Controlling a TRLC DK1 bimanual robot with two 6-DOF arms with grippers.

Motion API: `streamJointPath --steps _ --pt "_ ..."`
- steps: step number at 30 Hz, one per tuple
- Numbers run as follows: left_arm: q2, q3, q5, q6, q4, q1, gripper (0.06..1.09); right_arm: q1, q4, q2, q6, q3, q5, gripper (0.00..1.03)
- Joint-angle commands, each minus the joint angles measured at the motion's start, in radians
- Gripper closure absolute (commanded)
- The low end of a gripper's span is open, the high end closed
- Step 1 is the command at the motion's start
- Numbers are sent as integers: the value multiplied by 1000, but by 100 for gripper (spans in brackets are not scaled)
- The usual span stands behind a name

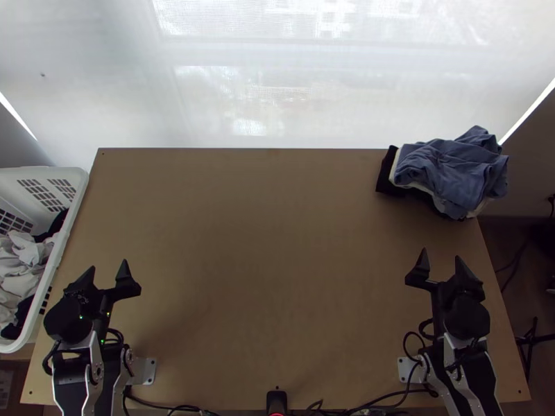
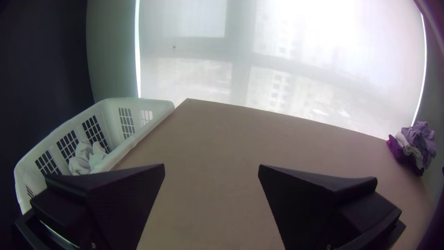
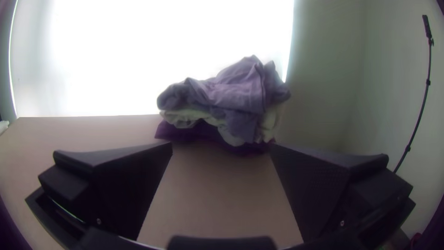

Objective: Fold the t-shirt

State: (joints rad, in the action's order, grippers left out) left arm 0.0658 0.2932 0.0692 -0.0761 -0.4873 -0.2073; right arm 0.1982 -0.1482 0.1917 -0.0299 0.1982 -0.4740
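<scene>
T-shirt, as best I can judge, is the crumpled blue garment (image 1: 451,170) on my top view; its shape is too bunched for me to be certain. It lies on top of a clothes pile at the far right corner of the table (image 1: 263,243), with white cloth (image 1: 396,168) and black cloth (image 1: 386,182) showing beneath it. I have the left gripper (image 1: 109,265) over the near left part of the table, close to the laundry basket (image 1: 75,197), its two fingers spread with nothing between them. My right gripper (image 1: 441,255) is over the right side, on the near side of the pile and well apart from it, fingers also wide apart and holding nothing. Inside the basket I see pale cloths (image 1: 21,267) and some dark cloth (image 1: 57,223), loosely bunched.
</scene>
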Motion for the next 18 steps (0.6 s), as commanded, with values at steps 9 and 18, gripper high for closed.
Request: streamJointPath --steps 9,18 --pt "177 116 49 -96 -2 -75 10 -37 -152 261 120 239 -31 5" --pt "534 393 52 -117 -11 -222 10 -46 -321 414 357 466 144 5"
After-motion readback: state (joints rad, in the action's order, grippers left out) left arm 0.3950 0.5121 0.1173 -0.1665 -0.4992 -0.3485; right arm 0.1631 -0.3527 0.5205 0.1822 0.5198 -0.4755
